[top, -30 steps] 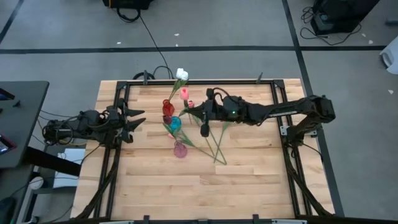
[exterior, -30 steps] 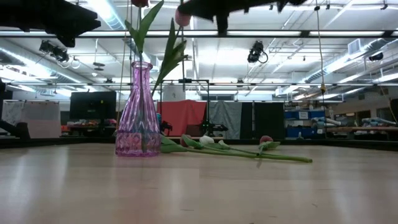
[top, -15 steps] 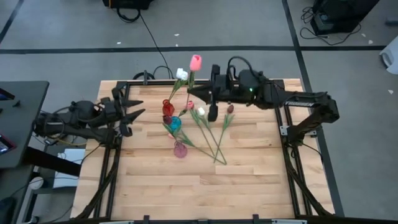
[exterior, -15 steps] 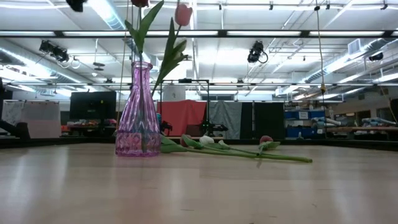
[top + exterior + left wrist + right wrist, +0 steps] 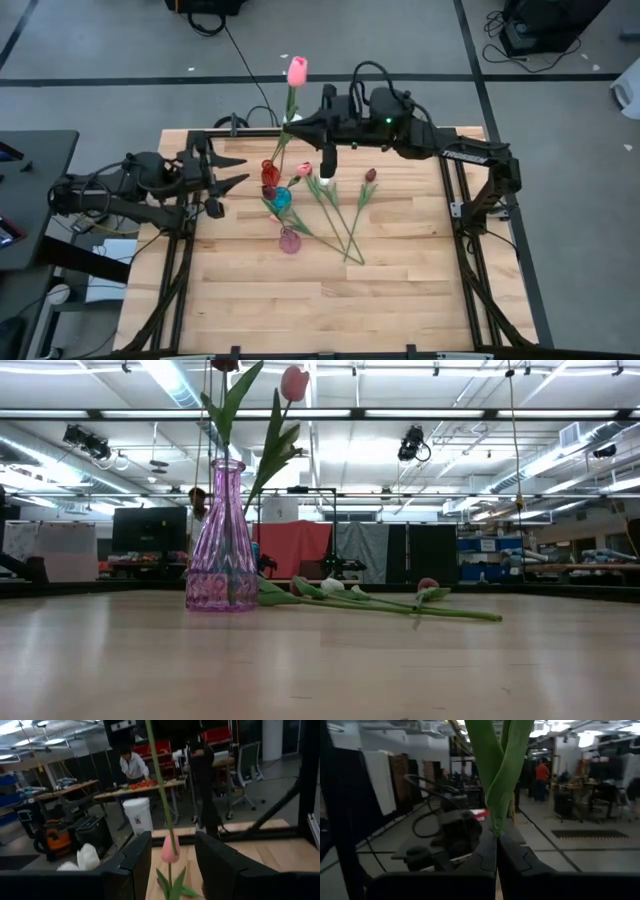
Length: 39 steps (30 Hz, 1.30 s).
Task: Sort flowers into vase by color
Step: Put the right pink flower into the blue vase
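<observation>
Table: a pale wooden top in a dark frame, seen from above, with both arms reaching in from its two sides.
Right gripper: held above the far edge of the table, its fingers closed on the stem of a pink tulip; in the right wrist view the two dark fingers are seen pinched together on the green stem and leaves. The pink head stands beyond the claw, past the table's far edge.
Left gripper: raised over the left side of the table, well apart from the right claw, its fingers parted and nothing held between them; a pink bud is seen ahead of it through the gap.
Vases: a red vase, a blue vase and a purple vase are lined up just nearer the camera than the right claw, between the two arms.
Sorted so far: stems are seen standing in the purple vase; a pink flower rises near the red and blue vases, though its vase cannot be told.
Loose flowers: several tulips are left lying flat below the right claw, among them a dark maroon head.
Progress: judged roughly midway; one tulip is lifted but not yet placed, and the lying stems remain to be sorted.
</observation>
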Tool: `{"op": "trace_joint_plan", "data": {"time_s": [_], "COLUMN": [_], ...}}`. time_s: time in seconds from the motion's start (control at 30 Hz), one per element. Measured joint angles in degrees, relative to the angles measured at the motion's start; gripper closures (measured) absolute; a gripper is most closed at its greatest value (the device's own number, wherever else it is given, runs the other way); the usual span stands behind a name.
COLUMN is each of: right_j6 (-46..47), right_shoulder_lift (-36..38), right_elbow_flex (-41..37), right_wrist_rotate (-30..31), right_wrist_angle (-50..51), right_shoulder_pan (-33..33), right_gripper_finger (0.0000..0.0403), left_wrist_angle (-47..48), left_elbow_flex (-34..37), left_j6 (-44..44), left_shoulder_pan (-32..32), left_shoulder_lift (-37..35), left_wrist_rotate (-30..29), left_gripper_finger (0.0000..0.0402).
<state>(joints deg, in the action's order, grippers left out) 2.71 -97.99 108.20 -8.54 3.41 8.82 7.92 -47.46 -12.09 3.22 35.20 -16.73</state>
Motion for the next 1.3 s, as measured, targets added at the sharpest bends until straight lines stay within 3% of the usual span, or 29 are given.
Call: {"op": "trace_joint_plan", "data": {"time_s": [0.27, 0.47, 0.67, 1.17, 1.3], "right_j6": [-2.27, -6.95, -10.33, -11.92, -11.94], "right_shoulder_lift": [-6.02, -6.04, -6.04, -8.00, -8.00], "right_elbow_flex": [7.92, 8.60, 8.55, 7.79, 7.78], "right_wrist_rotate": [-4.18, -5.08, -5.06, -4.17, -3.13], "right_wrist_angle": [2.12, 1.76, 2.67, 2.85, 4.37], "right_shoulder_pan": [0.00, 0.00, 0.14, 0.28, 0.28], "right_gripper_finger": [0.0393, 0.0393, 0.0393, 0.0393, 0.0393], "left_wrist_angle": [4.04, 3.11, 2.05, -3.49, -3.71], "left_elbow_flex": [-3.21, -3.33, -7.16, -12.20, -12.95], "left_j6": [1.36, 2.49, 0.85, -1.68, -2.52], "left_shoulder_pan": [-7.98, -11.64, -13.53, -13.81, -13.80], "left_shoulder_lift": [1.92, 5.96, 11.94, 18.50, 18.73], "left_wrist_rotate": [7.11, 12.76, 12.98, 12.94, 12.86], "left_gripper_finger": [0.0245, 0.0245, 0.0245, 0.0246, 0.0273]}}
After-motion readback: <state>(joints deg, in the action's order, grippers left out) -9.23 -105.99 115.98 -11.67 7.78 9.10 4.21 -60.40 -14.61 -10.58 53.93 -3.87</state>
